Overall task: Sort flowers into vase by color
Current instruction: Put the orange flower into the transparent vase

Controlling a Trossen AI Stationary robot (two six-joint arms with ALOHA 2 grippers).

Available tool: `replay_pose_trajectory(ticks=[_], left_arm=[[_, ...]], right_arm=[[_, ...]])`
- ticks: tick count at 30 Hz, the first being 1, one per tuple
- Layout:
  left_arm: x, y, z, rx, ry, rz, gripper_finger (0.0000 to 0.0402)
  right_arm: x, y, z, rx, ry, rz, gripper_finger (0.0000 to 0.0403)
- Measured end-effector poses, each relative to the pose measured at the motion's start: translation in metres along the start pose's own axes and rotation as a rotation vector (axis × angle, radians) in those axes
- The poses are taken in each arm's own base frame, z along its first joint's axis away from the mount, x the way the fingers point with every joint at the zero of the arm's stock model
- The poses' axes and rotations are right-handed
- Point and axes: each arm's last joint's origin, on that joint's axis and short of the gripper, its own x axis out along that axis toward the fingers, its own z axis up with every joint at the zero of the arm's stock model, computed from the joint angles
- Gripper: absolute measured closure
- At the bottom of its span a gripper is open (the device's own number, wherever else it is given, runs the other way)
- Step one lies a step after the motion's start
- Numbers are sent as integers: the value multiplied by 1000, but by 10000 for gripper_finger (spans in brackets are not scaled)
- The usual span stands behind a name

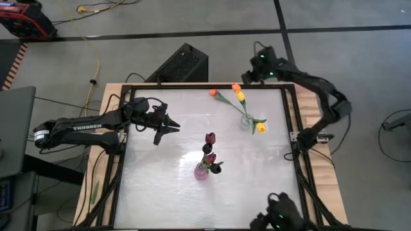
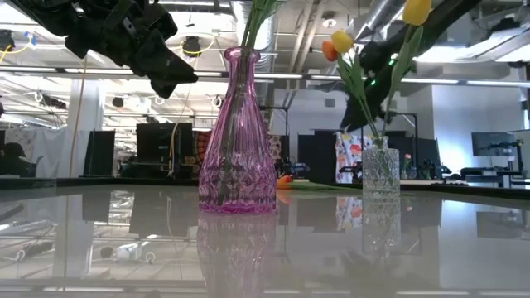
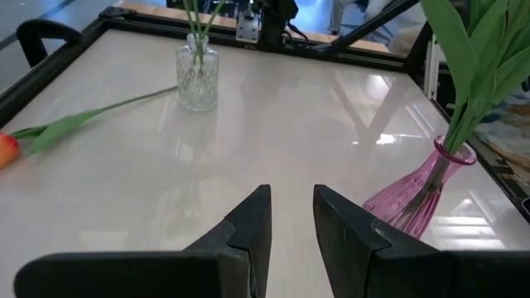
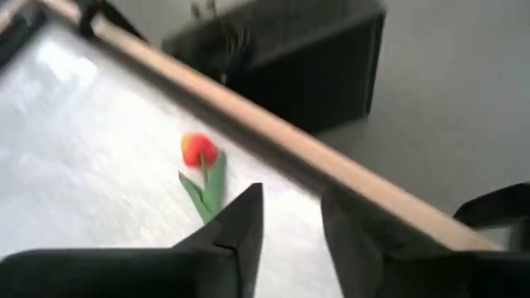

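A pink glass vase [image 1: 201, 171] stands near the table's middle with dark maroon flowers [image 1: 210, 153] in it. To its far right, a clear glass vase [image 1: 247, 122] holds yellow flowers [image 1: 261, 128] and an orange one [image 1: 236, 87]. One orange-red flower [image 1: 212, 92] lies flat on the table near the far edge, its stem running toward the clear vase. My left gripper [image 1: 174, 126] hovers open and empty left of the vases. My right gripper [image 4: 290, 199] is open and empty above the far edge, facing the lying flower [image 4: 199, 151].
A black frame [image 1: 292, 115] rims the white tabletop. A black box [image 1: 183, 64] stands just beyond the far edge. Another dark device [image 1: 282, 215] sits at the near edge. Bare tabletop lies between my left gripper and the vases.
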Motion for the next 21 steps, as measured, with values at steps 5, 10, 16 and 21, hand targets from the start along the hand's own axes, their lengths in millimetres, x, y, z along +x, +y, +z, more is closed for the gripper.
replay_pose_trajectory(ticks=[5,10,16,21], left_arm=[[0,0,0,-13,3,0,322],[0,0,-1,-18,9,0,322],[0,0,-1,-9,11,0,322],[0,0,-2,-10,15,0,322]], right_arm=[[40,-3,2,-41,167,2,195],[78,10,-12,-171,361,37,167],[107,32,-28,-312,495,95,173],[116,46,-34,-371,569,117,179]])
